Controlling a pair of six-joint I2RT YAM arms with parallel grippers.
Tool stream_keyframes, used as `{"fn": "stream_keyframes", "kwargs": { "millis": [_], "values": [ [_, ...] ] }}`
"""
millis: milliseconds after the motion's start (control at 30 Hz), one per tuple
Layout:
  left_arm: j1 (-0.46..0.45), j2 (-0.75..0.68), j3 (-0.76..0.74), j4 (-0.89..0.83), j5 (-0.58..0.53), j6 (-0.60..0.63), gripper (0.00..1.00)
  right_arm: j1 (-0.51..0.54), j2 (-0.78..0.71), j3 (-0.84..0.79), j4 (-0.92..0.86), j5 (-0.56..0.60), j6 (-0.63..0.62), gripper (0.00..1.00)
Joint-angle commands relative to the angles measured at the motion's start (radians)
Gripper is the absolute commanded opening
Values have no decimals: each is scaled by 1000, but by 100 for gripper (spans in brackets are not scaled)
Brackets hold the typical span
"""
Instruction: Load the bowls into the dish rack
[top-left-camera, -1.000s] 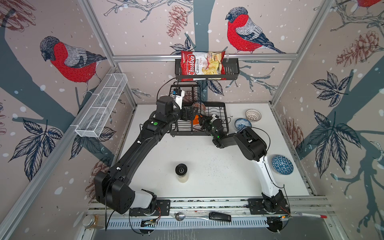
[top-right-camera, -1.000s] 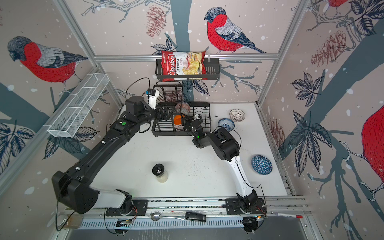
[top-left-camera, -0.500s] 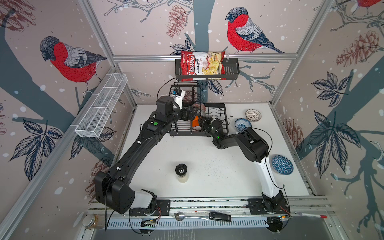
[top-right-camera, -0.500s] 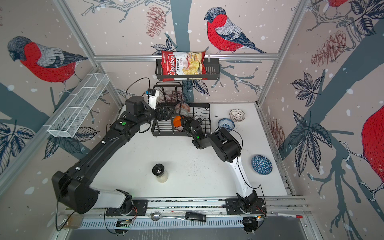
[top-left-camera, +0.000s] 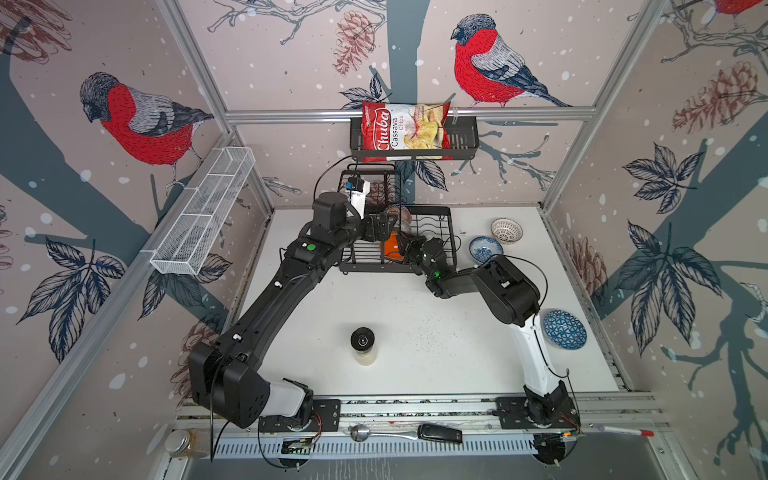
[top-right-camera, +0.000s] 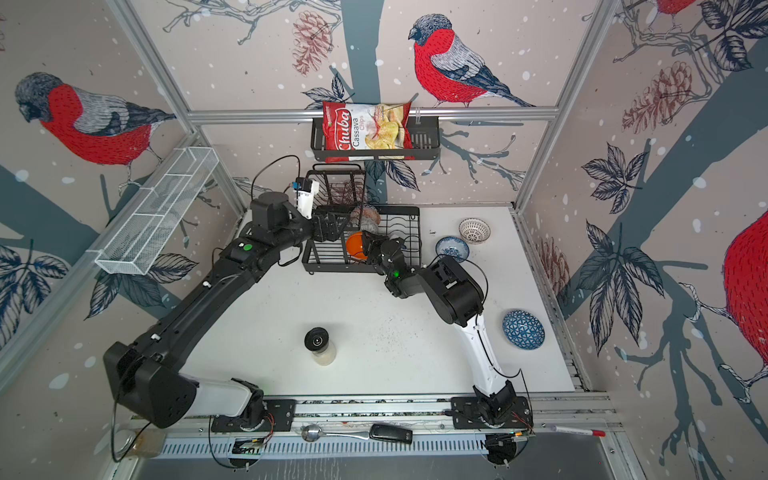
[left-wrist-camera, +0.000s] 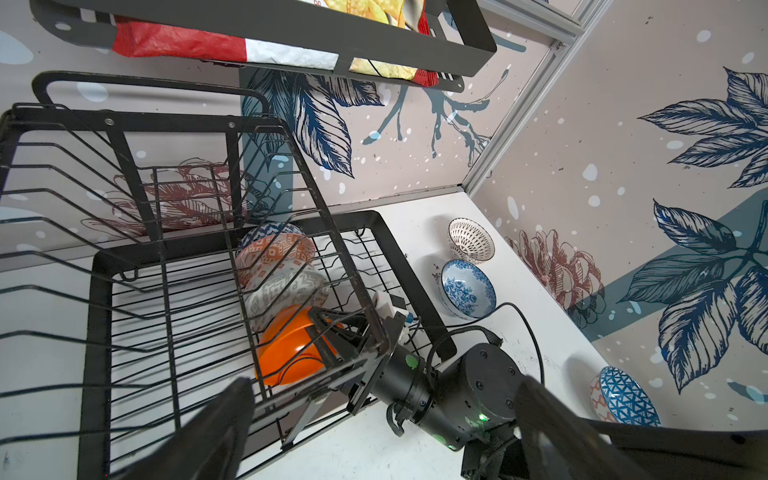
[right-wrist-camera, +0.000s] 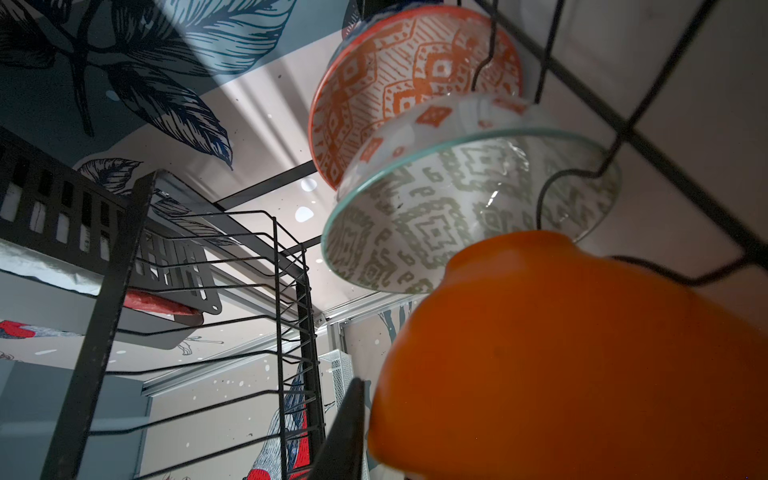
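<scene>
Black dish rack (top-right-camera: 332, 269) sits at the back of the counter (top-right-camera: 374, 324), with an orange bowl (top-right-camera: 354, 246) on edge in the lower tray and a patterned bowl (top-right-camera: 369, 217) just behind it. The right hand (top-right-camera: 366, 246) is right up against the orange bowl, can't tell if it's gripping. The left hand (top-right-camera: 334, 227) hovers over the rack's left half. Off to the right on the counter: white lattice bowl (top-right-camera: 474, 230), blue flowery bowl (top-right-camera: 452, 248), blue geometric bowl (top-right-camera: 523, 329).

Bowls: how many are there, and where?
6. Three stand in the dish rack: orange-white patterned bowl, grey-green patterned bowl, plain orange bowl. Three sit on the table: white lattice bowl, blue floral bowl, blue geometric bowl. More may be hidden.
</scene>
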Motion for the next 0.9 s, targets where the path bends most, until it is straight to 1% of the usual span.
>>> {"fn": "stream_keyframes", "kwargs": {
  "millis": [0,300,533,667,867],
  "values": [
    [0,-5,3,20,2,3,98,8,-3,-11,-102,-22,-11,19],
    [0,-5,2,22,-1,3,97,5,-10,-15,-101,-21,-7,18],
    [0,-6,1,21,-3,5,97,-10,-17,18,-166,-25,-17,19],
    [0,-5,2,20,-4,4,97,-12,-18,40,-194,-30,-20,15],
    [0,-2,2,19,-3,6,98,-11,-27,21,-210,-30,-17,9]
  ]
}}
